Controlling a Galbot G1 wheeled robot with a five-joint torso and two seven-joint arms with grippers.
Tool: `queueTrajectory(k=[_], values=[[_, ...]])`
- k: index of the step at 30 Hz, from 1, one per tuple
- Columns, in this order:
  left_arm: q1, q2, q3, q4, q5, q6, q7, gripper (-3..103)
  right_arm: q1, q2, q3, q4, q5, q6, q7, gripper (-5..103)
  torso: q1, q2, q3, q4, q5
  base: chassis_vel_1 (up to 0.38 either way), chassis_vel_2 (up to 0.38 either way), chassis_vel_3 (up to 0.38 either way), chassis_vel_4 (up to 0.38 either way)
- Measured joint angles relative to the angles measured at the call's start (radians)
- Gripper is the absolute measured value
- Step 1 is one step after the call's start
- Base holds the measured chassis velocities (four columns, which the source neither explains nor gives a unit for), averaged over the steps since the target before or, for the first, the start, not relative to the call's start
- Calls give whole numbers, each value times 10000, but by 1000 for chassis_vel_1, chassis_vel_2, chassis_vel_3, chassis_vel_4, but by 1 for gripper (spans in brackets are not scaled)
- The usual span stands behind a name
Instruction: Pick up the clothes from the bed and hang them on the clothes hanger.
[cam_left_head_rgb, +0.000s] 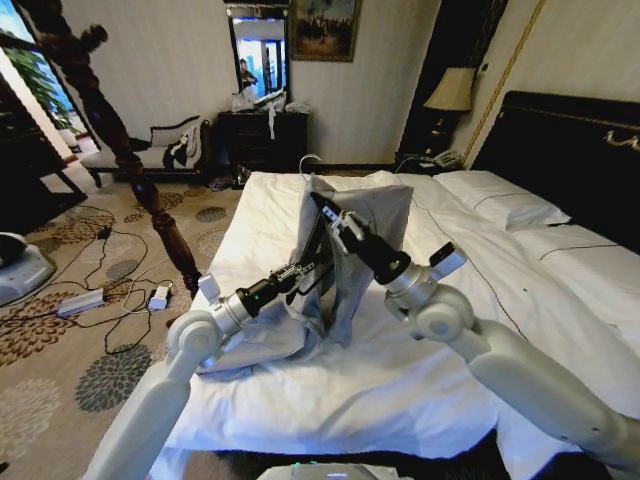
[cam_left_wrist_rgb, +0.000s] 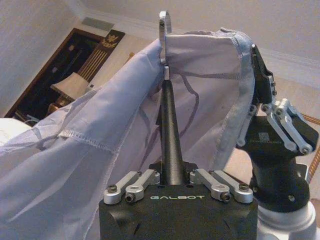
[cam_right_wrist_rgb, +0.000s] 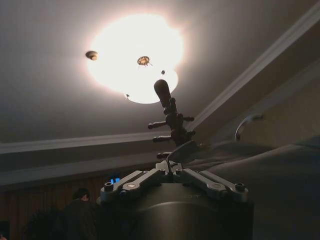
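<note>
At frame centre, the shirt (cam_left_head_rgb: 345, 240) drapes half over the hanger (cam_left_head_rgb: 312, 262), clamped by left gripper (cam_left_head_rgb: 305, 268); right gripper (cam_left_head_rgb: 335, 222) pinches fabric.

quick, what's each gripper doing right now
left gripper: shut on the clothes hanger, shirt draped over it.
right gripper: shut on the shirt's edge.

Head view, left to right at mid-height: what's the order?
Carved dark wooden post → left gripper → grey-blue shirt held up over the bed, with the right gripper at it → white pillow → black headboard.
</note>
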Motion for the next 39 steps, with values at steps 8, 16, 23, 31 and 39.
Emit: queueTrajectory(k=[8, 16, 23, 31, 39], values=[[-484, 202, 170, 217, -107, -56, -36, 19, 389, 475, -651, 356, -319, -821, 1827, 4, 0, 0, 0, 0, -2, 0, 0, 0, 0], [-691, 664, -99, 431, -366, -194, -79, 19, 126, 366, -988, 889, -912, -1673, 2915, 41, 0, 0, 0, 1, -3, 0, 0, 0, 0], [-986, 1100, -248, 907, -703, -519, 378, 19, -590, -228, -636, 1350, -1096, -775, 1807, 74, 0, 1, 0, -2, -1, 0, 0, 0, 0], [-1102, 1763, -279, 1597, -809, -1046, 1665, 19, 263, -1251, 732, 774, 106, -687, 2048, 95, 0, 0, 1, 1, 0, 0, 0, 0, 0], [-1905, 2568, -118, 3246, -601, -1200, 3444, 19, 1771, -2560, 609, -1509, 1970, -432, -3386, 100, 1, 0, 0, -1, -1, 0, 0, 0, 0]])
